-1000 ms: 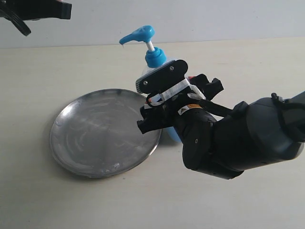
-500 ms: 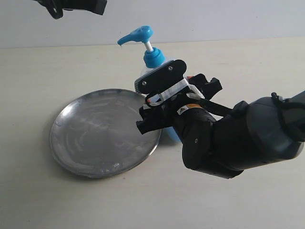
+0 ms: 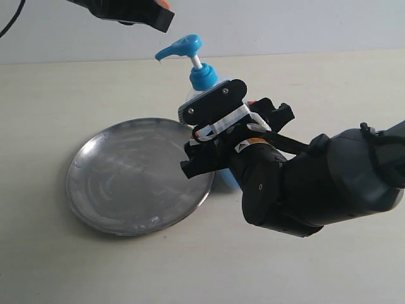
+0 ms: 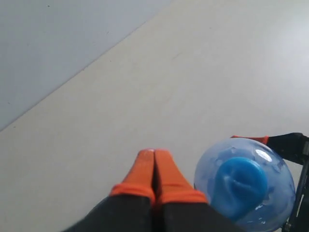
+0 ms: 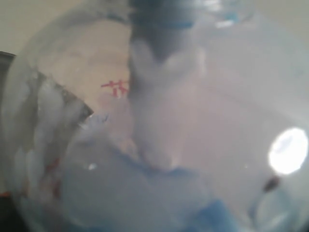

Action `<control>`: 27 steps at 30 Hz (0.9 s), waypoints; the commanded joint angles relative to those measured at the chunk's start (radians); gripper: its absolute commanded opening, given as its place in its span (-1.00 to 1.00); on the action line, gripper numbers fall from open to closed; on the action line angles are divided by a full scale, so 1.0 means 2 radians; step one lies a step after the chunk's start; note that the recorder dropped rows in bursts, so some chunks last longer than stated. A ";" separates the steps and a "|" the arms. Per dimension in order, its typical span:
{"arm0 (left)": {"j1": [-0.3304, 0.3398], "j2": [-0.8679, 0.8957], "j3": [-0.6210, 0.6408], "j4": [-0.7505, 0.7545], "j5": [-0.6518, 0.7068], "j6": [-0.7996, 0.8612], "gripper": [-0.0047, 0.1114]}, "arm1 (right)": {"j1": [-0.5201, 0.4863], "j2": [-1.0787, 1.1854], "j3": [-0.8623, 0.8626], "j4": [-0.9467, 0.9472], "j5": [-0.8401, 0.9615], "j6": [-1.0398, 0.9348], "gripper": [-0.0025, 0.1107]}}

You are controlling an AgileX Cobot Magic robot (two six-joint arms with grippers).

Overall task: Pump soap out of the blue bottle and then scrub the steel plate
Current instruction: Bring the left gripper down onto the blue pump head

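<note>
blue bottle (image 3: 204,78): one; stood upright on the desk (image 3: 76,266), just beside the right edge of the steel plate (image 3: 126,183), spout turned toward the plate's side.
hidden: in the exterior view the right arm covered most of the bottle's body and label; only the pump head (image 3: 183,45), collar, shoulder and a strip near the base showed.
hard to make out: the right wrist view was filled by a blurred close-up of the clear bottle wall, with pale blue soap (image 5: 135,198) inside; no fingers could be picked out there.
cut off: the left arm ran off the top edge of the exterior view.
right pincer (image 3: 190,140): reached in from the right, lying sideways, jaws wide apart and clamped on either side of the bottle's body.
left pincer (image 4: 154,159): hung above the pump head and a little to one side, orange fingers pressed together, nothing between them.
count: one plate, one bottle, two pincers.
</note>
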 commanded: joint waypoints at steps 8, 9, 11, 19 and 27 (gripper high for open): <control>-0.001 0.001 -0.006 -0.016 0.032 0.012 -0.92 | -0.002 0.006 -0.001 0.002 0.031 -0.003 -0.96; -0.001 -0.002 -0.006 -0.017 0.034 0.012 -0.92 | -0.002 0.006 -0.001 0.002 0.032 -0.003 -0.96; -0.001 -0.009 -0.006 -0.021 0.039 0.018 -0.92 | -0.002 0.006 -0.001 0.002 0.033 -0.005 -0.96; -0.001 -0.031 -0.006 -0.049 0.066 0.046 -0.92 | -0.002 0.006 -0.001 0.002 0.033 -0.011 -0.96; -0.001 -0.031 -0.006 -0.108 0.075 0.098 -0.92 | -0.002 0.006 -0.001 0.002 0.036 -0.010 -0.96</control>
